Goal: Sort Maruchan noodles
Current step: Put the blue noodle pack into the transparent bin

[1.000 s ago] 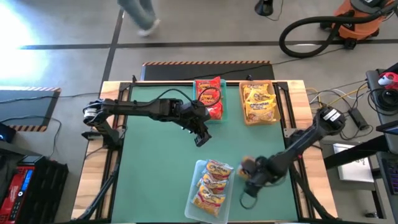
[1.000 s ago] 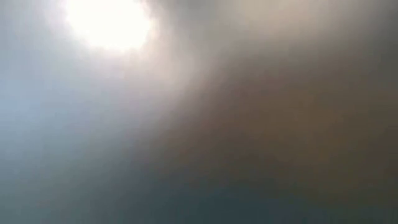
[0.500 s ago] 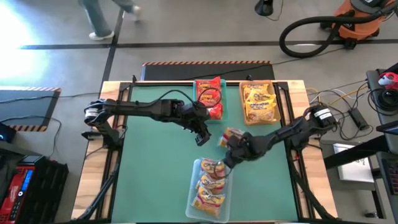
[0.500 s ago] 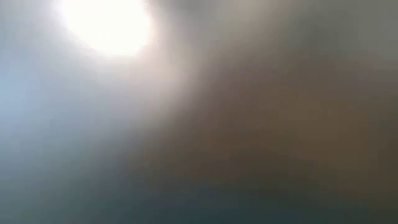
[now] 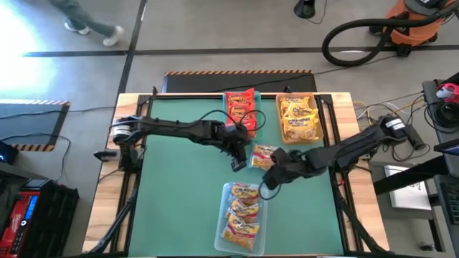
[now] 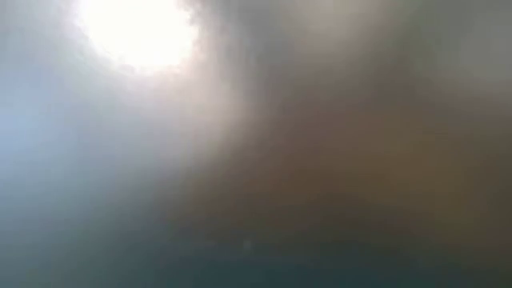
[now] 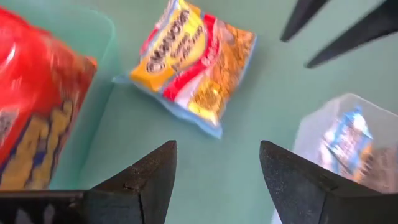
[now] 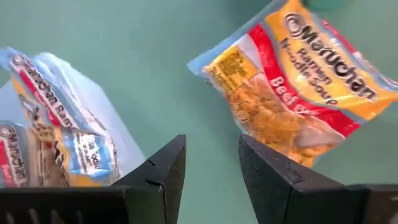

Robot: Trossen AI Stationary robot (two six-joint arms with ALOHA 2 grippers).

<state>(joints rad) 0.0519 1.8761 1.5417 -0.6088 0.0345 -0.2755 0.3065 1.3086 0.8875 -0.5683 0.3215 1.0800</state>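
One yellow-and-red noodle packet (image 5: 264, 155) (image 7: 193, 68) (image 8: 298, 81) lies flat on the green mat (image 5: 179, 193), between my two grippers and touched by neither. My left gripper (image 5: 238, 163) (image 7: 217, 174) hovers open just to its left, pointing down at a slant. My right gripper (image 5: 268, 180) (image 8: 211, 168) is open on the packet's near side, nothing between its fingers. Red packets fill the teal bin (image 5: 240, 107) (image 7: 37, 124). Yellow packets fill the tan bin (image 5: 297, 118). More packets lie in the clear bin (image 5: 242, 218) (image 8: 50, 137). The low view is a blur.
The teal and tan bins stand side by side at the mat's far edge, the clear bin at its near edge, just below my right gripper. Bare mat stretches to the left of the clear bin. Wooden borders frame the mat on both sides.
My right gripper has swung from the near right of the mat up and toward the middle, turning as it went. The packet came along with it and now lies on the mat beyond its fingertips. My left gripper has sunk toward the mat beside the packet.
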